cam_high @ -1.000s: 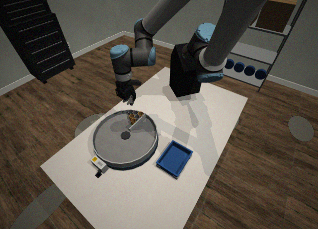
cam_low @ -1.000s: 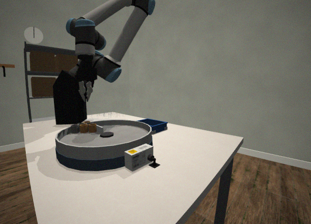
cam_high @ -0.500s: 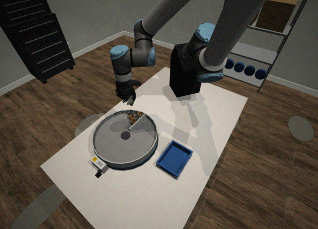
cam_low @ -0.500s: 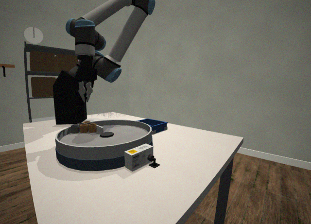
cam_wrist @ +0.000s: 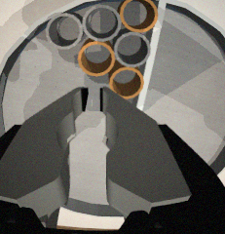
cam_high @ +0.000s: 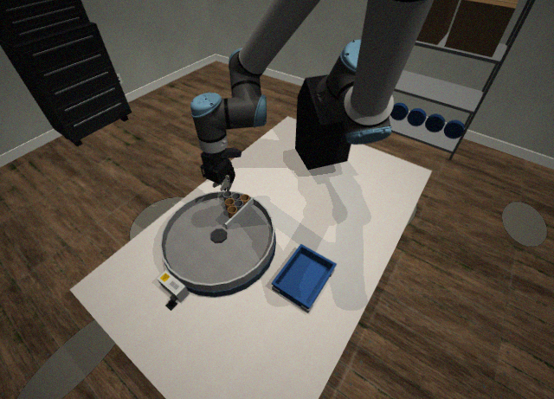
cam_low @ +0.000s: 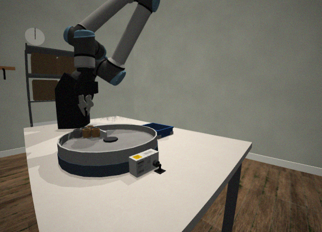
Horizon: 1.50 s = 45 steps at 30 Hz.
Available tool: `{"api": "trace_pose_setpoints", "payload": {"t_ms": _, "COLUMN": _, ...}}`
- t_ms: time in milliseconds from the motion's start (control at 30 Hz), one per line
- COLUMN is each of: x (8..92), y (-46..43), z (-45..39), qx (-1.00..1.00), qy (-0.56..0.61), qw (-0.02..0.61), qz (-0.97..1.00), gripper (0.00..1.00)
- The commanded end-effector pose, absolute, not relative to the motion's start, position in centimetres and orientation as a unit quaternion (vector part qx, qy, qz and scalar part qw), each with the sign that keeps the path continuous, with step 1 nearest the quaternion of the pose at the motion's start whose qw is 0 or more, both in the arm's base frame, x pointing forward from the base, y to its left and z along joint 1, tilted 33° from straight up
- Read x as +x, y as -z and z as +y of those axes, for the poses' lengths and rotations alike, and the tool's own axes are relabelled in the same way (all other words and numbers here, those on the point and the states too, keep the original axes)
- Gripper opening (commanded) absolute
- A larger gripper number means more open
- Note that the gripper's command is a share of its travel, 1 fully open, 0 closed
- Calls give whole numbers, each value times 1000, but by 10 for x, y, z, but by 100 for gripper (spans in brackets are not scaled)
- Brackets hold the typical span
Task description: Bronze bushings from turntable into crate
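Observation:
Three bronze bushings (cam_wrist: 127, 90) (cam_high: 231, 209) (cam_low: 95, 132) and three steel bushings (cam_wrist: 131, 58) (cam_high: 238, 202) stand upright in a close cluster on the grey turntable (cam_high: 192, 260) (cam_low: 125, 143) (cam_wrist: 190, 88). The cluster is beside the light divider (cam_high: 239, 213) (cam_low: 103, 133) (cam_wrist: 150, 63). Two bronze ones are on the hub side, one at the rim end of the divider. The blue crate (cam_high: 304, 276) (cam_low: 166, 132) shows no bushings in the top view. My gripper (cam_high: 227, 189) (cam_low: 86, 114) (cam_wrist: 93, 90) is shut to a narrow gap with nothing between its fingertips, pointing down above the cluster.
The turntable has a raised rim wall and a dark central hub (cam_high: 218, 235) (cam_low: 110, 139). A small grey box with a yellow label (cam_high: 172, 285) (cam_low: 144, 163) stands against its outside. The black arm base (cam_high: 318, 131) (cam_low: 70, 107) stands at the back of the table.

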<state>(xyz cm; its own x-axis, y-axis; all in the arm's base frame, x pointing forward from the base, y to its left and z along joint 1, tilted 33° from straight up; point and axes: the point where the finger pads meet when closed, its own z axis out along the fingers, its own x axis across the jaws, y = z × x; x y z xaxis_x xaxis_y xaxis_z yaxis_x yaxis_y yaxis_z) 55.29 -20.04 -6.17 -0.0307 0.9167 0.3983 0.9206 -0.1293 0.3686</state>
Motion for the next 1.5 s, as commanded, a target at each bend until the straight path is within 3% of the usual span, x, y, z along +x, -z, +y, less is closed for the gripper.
{"api": "trace_pose_setpoints", "payload": {"t_ms": 0, "x": 563, "y": 84, "z": -201, "qx": -681, "qy": 283, "qw": -5, "qz": -675, "gripper": 5}}
{"api": "trace_pose_setpoints", "payload": {"t_ms": 1467, "x": 568, "y": 100, "z": -199, "qx": -669, "qy": 283, "qw": -10, "qz": -687, "gripper": 5}}
